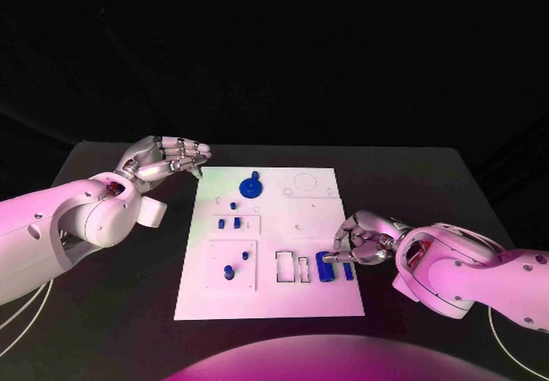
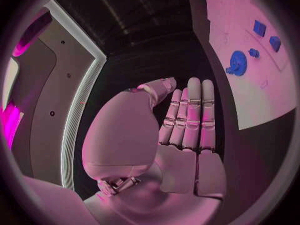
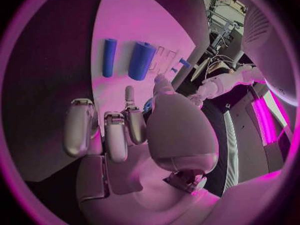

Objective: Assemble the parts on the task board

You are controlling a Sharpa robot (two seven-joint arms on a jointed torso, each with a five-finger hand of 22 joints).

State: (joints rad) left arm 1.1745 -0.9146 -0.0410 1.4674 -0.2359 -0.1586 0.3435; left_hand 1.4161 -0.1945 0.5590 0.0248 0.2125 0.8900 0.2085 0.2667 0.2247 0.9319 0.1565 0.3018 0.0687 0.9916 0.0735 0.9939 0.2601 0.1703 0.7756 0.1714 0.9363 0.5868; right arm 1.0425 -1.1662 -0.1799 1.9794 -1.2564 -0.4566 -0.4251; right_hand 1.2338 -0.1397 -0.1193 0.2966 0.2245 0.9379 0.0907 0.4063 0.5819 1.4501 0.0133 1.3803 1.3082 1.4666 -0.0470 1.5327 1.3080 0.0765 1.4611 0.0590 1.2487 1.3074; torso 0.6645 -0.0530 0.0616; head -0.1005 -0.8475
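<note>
My right hand is sitting over the right edge of the white task board, near the end closest to me. Its fingers are curled in. In the right wrist view a tiny bit of blue is peeking out between my thumb and fingers, but my palm is hiding most of it, so I cannot tell if I am holding a part. Just beside this hand two blue rods are lying flat on the board, a thick rod and a thin rod. Both are lying the long way, pointing from me toward the far end. My left hand is hanging off the board's far left corner with straight fingers, holding nothing. A blue round part is sitting near that far end.
</note>
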